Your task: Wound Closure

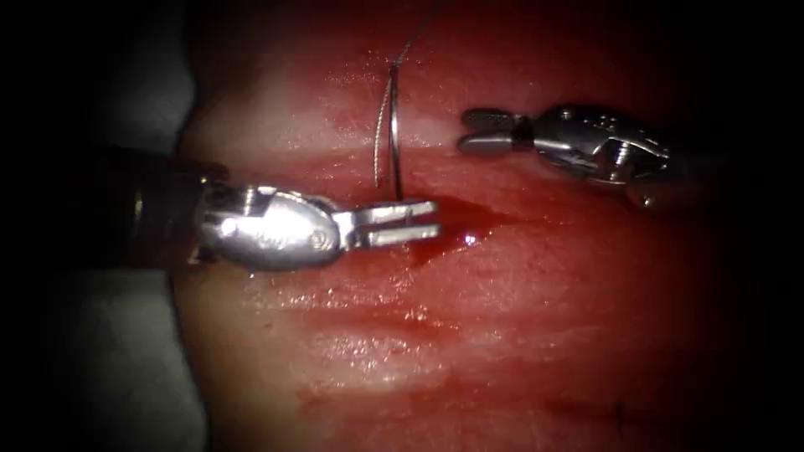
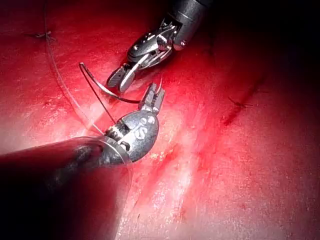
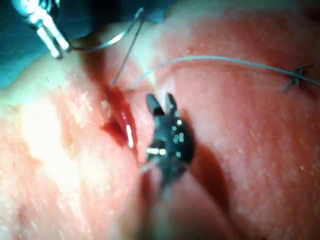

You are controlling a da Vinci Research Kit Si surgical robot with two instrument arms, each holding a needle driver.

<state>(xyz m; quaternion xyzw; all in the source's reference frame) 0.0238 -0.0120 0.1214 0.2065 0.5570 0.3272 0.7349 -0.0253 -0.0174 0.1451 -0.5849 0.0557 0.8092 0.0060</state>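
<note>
So the left pincer (image 1: 423, 223) comes in from the left over the tissue (image 1: 519, 335) and it's clamped on the needle (image 1: 387, 134) near one end of the curve. The rest of the needle arcs up away from the jaws and looks free of the tissue as far as I can tell, though where its far tip ends up is hard to make out. Thread (image 1: 410, 42) trails off the needle's top end and runs away across the tissue. The right pincer (image 1: 477, 132) sits off to the right with its jaws parted and nothing in them, close to the needle but not touching it.

Progress-wise: the cut (image 1: 456, 219) right by the left jaws is gaping, with red fluid (image 1: 469, 238) pooled in it, and I see no stitch across that part. The right wrist view shows one knotted stitch (image 3: 296, 77) further along, so I'd say one is done and most of the closing is left
</note>
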